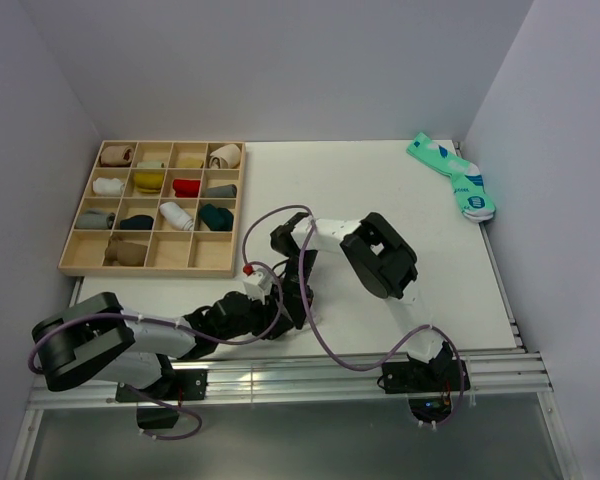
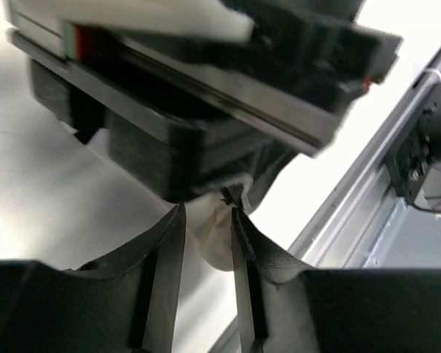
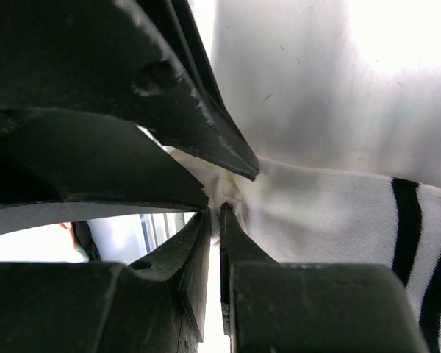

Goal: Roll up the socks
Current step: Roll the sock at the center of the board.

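Note:
The short white sock (image 3: 331, 220) with dark cuff stripes lies on the white table, its striped end at the right of the right wrist view. My right gripper (image 3: 214, 213) is shut on a thin fold of its edge. My left gripper (image 2: 206, 220) meets it tip to tip and is still part open around a bunch of the same white fabric (image 2: 213, 239). In the top view both grippers, left (image 1: 276, 318) and right (image 1: 302, 296), hide the sock near the front edge. The teal pair (image 1: 455, 178) lies at the far right corner. No loose tan-brown sock shows.
A wooden compartment tray (image 1: 150, 270) with several rolled socks stands at the back left. An aluminium rail (image 1: 330, 365) runs along the table's front edge, close to the grippers. Walls close the left, back and right sides.

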